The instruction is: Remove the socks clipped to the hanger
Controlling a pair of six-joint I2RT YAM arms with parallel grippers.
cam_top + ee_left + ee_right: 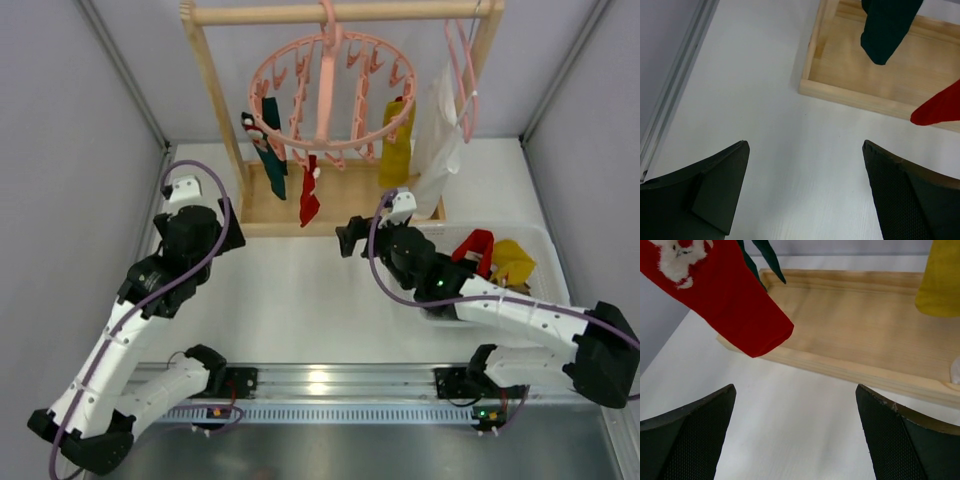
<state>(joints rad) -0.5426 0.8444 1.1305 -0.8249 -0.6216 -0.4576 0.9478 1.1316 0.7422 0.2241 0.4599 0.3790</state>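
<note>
We find the white table (300,310) carrying a wooden rack (212,110). The round pink hanger (327,90) hangs by its hook from the rack's top rail. A white bin (545,240) at the right holds loose socks (478,245), one red and one yellow. Three socks are clipped to the hoop: a yellow sock (397,150) at right, a teal sock (273,165) at left and a red sock (310,198) at front. The left gripper (805,145) and right gripper (795,387) both stand spread wide and empty, over the table near the rack's base.
</note>
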